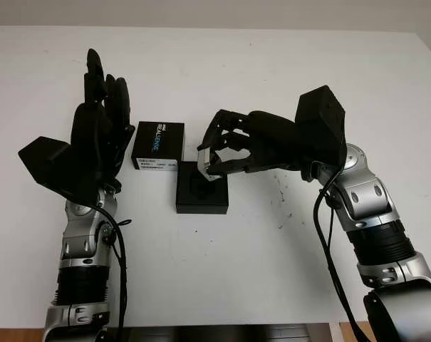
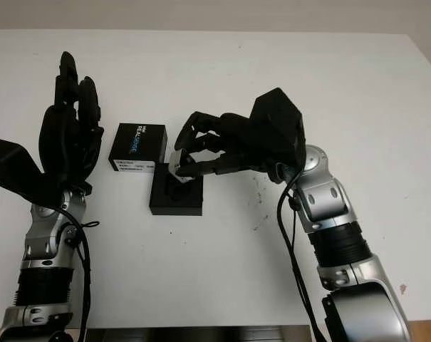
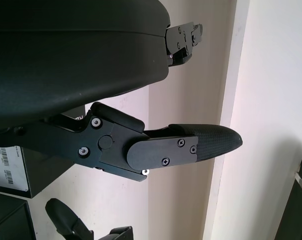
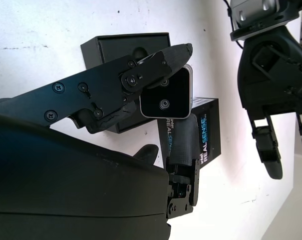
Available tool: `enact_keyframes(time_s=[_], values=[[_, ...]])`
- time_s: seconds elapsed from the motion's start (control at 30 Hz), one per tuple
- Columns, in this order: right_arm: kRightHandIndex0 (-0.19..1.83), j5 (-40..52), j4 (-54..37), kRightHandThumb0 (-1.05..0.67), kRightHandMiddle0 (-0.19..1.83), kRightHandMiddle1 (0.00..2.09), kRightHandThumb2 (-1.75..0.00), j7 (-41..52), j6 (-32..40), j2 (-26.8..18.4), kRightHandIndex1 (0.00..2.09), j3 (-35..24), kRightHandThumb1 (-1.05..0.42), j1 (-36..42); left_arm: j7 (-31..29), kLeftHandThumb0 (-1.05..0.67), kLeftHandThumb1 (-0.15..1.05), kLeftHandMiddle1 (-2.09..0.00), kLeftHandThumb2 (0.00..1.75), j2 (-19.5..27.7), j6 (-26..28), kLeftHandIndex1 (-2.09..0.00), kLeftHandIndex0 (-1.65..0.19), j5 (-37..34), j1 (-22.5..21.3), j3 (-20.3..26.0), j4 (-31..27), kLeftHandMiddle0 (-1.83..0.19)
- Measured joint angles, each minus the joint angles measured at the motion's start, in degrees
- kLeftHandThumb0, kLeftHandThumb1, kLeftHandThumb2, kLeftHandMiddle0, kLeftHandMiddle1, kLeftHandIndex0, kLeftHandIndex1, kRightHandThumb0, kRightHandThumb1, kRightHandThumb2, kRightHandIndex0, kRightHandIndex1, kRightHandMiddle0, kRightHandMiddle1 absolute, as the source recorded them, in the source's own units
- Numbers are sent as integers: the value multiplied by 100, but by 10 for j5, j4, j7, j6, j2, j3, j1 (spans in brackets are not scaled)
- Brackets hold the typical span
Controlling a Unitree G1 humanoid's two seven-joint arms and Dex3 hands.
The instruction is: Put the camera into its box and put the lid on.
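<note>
White table (image 1: 272, 271); silver-edged black camera (image 4: 166, 99)

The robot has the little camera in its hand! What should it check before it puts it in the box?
1. Camera gripped by the right hand: ok, fingers closed on it.
2. Box base open, foam slot showing: ok.
3. Camera above the slot: ok, it hangs over the base's far edge.
4. Camera turned to match the slot: cannot tell.
5. Lid out of the way: ok, it lies beside the base, toward the left hand.
6. Left hand out of the way: ok, open, raised left of the lid.
</note>
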Motion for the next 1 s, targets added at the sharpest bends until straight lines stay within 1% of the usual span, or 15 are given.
enact_keyframes(time_s=[0.3, 0.47, 0.6, 1.0], values=[[2, -14, 0, -47, 35, 192, -5, 5, -1, -7, 87, 10, -93, 0, 0, -71, 105, 0, 51, 0, 0, 0, 19, 0, 0, 0, 0, 19], [3, -17, 0, -42, 34, 190, -5, 8, -4, -9, 85, 12, -92, 0, 0, -71, 105, 0, 51, 0, 0, 0, 19, 0, 0, 0, 0, 19], [4, -25, 4, -40, 34, 189, -5, 12, -26, -9, 83, 18, -92, 0, -1, -71, 105, 0, 50, 0, -1, 0, 19, 0, 0, 0, 0, 19], [5, -32, 14, -38, 33, 183, -5, 23, -49, -11, 83, 27, -92, 0, 0, -71, 105, 0, 53, 0, -2, 0, 19, 1, 0, -1, 0, 19]])
